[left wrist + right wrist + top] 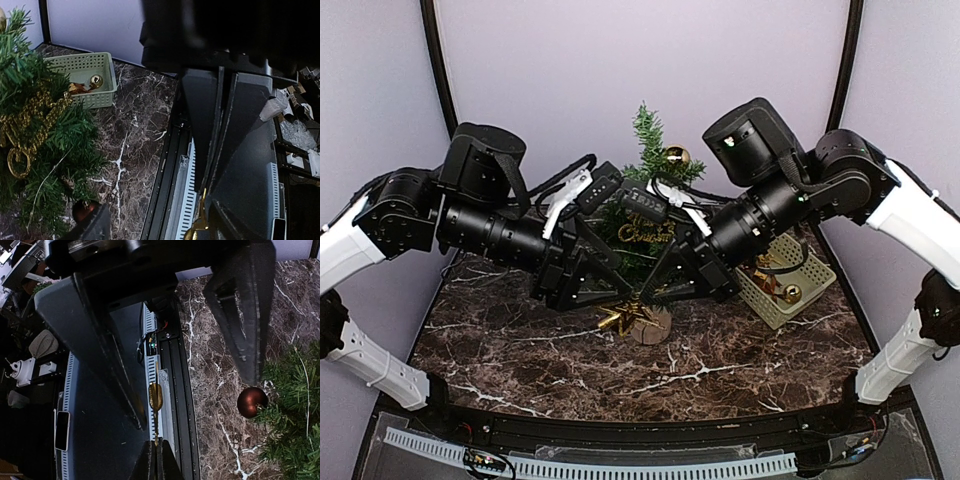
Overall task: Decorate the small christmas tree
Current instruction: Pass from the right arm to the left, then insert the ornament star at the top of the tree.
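The small christmas tree (648,150) stands at the table's middle on a pale stump base (655,326). It carries a gold ball (676,155), a gold script ornament (646,235) and a brown-red ball (252,402). Both grippers meet high above the table in front of it. My right gripper (156,445) is shut on the thin stem of a gold star ornament (155,395), which shows near the stump as a gold star in the top view. My left gripper (196,404) is open, its fingers wide apart on either side of that star, touching nothing that I can see.
A pale green basket (807,285) sits at the right with a gold ball (96,80) and other decorations inside. The arms cross before the tree and hide its lower branches. The table's black front rail (177,390) runs along the near edge.
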